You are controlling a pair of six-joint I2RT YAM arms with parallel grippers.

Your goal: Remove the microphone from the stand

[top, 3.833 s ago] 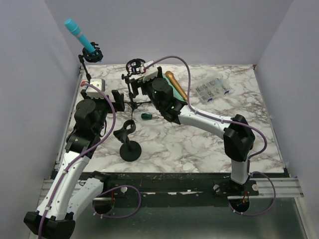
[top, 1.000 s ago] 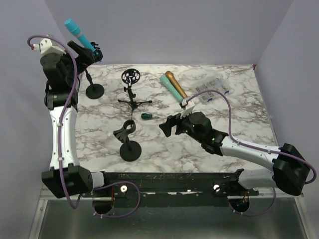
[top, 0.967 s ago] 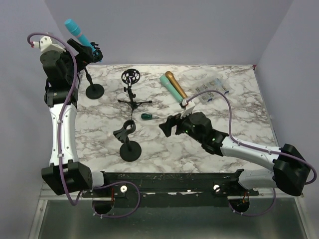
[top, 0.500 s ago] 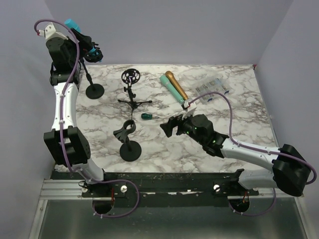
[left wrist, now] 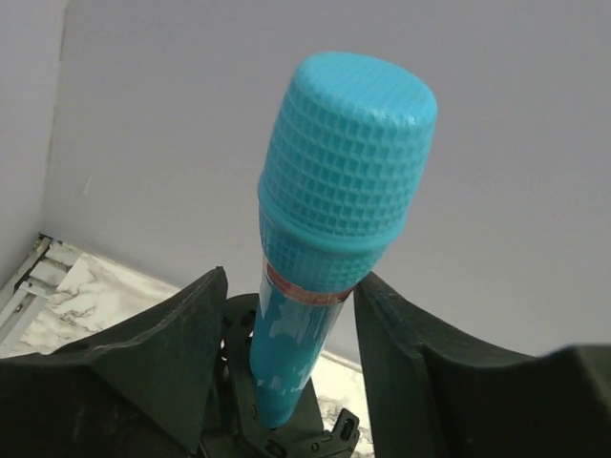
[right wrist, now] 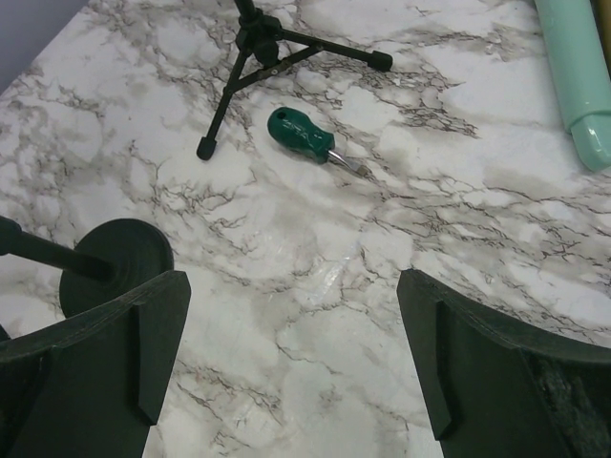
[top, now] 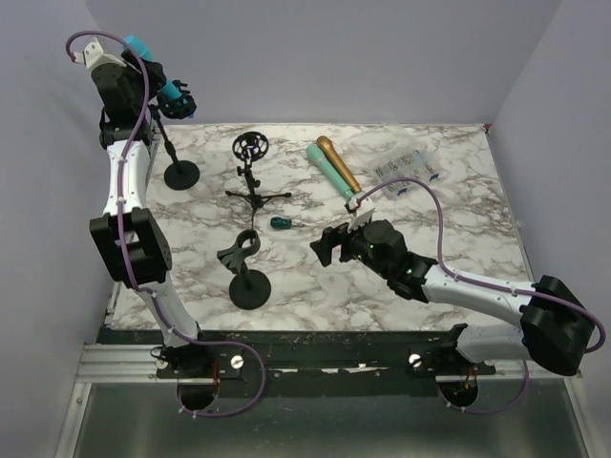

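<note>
The turquoise microphone sits tilted in the clip of a black round-base stand at the far left corner. In the left wrist view its mesh head rises between my fingers. My left gripper is open and straddles the shaft just above the clip. The right finger is almost against it and the left finger has a small gap. My right gripper is open and empty, low over the middle of the marble table.
An empty round-base stand stands at front centre, also in the right wrist view. A tripod stand with shock mount, a green screwdriver, mint and gold microphones and a clear box lie behind.
My left arm has moved to the back left corner and brought its open fingers round the microphone shaft. My right arm drew back from the tripod to mid-table.
</note>
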